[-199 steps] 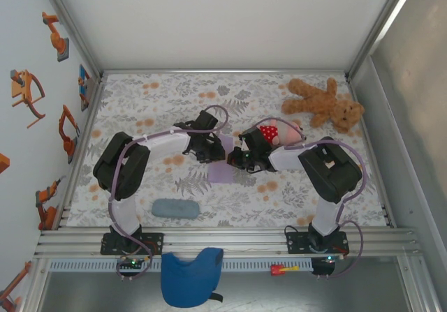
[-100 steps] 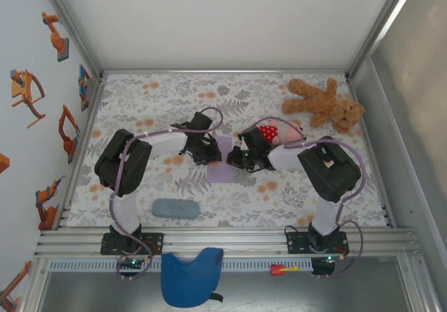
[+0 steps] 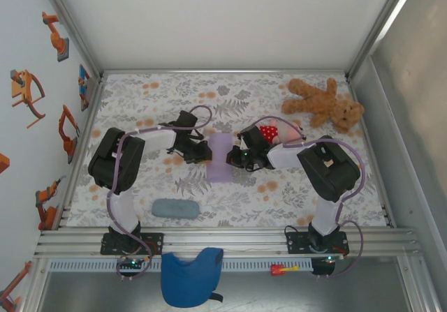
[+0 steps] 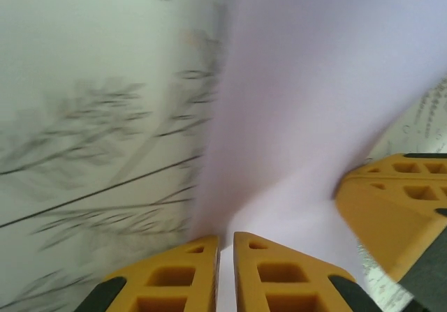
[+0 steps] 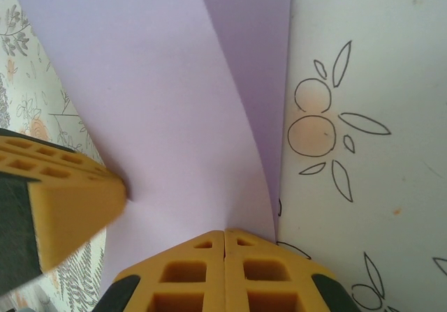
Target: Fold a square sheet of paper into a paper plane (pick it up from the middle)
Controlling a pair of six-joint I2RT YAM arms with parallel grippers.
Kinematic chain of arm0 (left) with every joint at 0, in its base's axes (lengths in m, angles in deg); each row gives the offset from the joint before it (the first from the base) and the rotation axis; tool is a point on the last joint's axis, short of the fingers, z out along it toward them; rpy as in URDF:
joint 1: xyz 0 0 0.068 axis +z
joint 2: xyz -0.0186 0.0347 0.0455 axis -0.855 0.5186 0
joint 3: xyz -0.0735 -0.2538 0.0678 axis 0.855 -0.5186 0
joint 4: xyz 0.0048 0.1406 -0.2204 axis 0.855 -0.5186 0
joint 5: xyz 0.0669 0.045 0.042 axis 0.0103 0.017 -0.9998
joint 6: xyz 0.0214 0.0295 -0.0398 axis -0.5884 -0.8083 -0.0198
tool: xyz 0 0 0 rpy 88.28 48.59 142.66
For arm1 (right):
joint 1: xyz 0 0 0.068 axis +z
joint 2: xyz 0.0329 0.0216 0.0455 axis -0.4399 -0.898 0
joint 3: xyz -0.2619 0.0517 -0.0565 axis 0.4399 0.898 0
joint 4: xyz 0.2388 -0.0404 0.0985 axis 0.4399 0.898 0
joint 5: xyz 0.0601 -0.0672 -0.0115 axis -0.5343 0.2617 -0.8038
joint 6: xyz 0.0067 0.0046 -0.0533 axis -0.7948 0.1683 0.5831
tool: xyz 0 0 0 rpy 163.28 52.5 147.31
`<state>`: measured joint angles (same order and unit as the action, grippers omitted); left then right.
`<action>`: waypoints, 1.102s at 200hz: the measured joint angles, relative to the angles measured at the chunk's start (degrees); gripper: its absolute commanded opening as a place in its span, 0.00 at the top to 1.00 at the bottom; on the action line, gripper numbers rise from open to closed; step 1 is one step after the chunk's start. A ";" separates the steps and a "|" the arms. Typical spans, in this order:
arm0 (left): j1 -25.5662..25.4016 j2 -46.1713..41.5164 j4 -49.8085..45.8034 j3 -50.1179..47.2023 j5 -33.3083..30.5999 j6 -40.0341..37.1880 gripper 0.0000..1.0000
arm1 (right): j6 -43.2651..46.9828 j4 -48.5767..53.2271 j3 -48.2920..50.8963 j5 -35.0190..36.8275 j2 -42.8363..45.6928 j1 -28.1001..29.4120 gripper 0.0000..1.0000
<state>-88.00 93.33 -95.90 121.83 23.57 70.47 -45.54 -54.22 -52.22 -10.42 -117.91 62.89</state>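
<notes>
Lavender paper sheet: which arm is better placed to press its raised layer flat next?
Probably right: the right end effector, shut, touches the lavender paper sheet just where its upper layer lifts. The left end effector sits at the opposite edge.

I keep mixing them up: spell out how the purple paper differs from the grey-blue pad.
The paper is pale purple, the pad grey-blue. The paper runs front to back, the pad crosswise. The left hand and right hand are at the paper's sides; the pad lies untouched, apart from both. Both look oblong from above.
</notes>
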 measured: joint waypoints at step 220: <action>1.86 -7.96 12.15 -15.50 6.60 8.11 0.85 | 0.15 0.33 -0.15 -0.15 -0.13 0.00 1.00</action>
<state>-86.14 85.37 -83.75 106.33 30.17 78.58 -45.38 -53.89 -52.37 -10.57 -118.04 62.89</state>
